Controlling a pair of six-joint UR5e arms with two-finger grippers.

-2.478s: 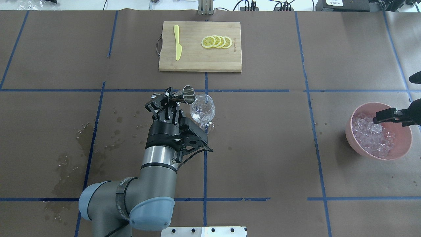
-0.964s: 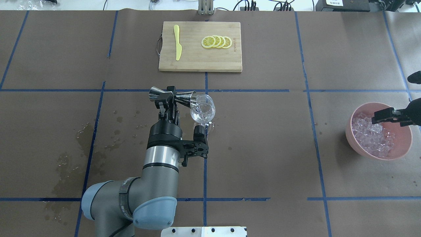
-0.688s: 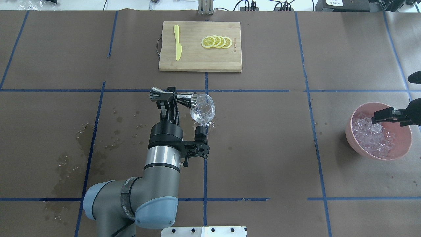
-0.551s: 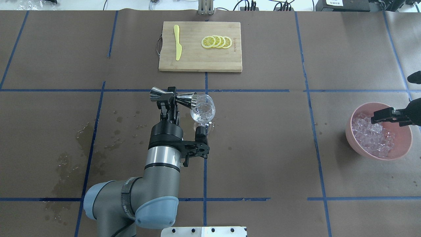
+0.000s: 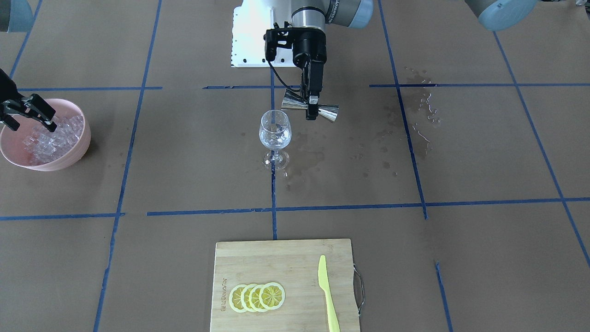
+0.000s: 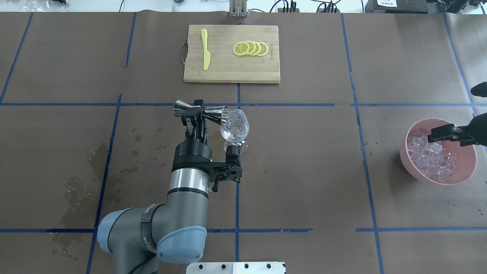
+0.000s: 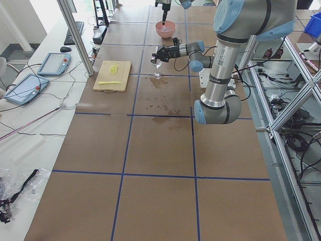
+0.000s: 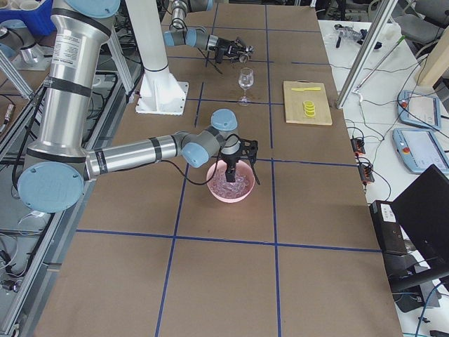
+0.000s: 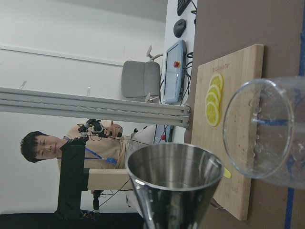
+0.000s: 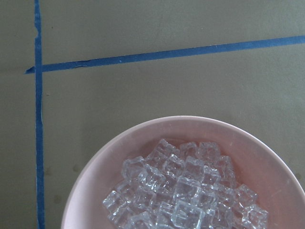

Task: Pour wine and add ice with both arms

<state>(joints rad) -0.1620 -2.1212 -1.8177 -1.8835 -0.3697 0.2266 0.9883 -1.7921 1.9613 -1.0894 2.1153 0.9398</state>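
The stemmed glass (image 6: pixel 234 127) is standing right by the jigger (image 6: pixel 215 113) that the left gripper (image 6: pixel 196 112) is clamping sideways at the rim; any nudge there could be toppling the glass. Right gripper (image 6: pixel 441 134) is hovering spread-fingered and empty over ice (image 6: pixel 430 160) in the pink bowl (image 6: pixel 462 177).
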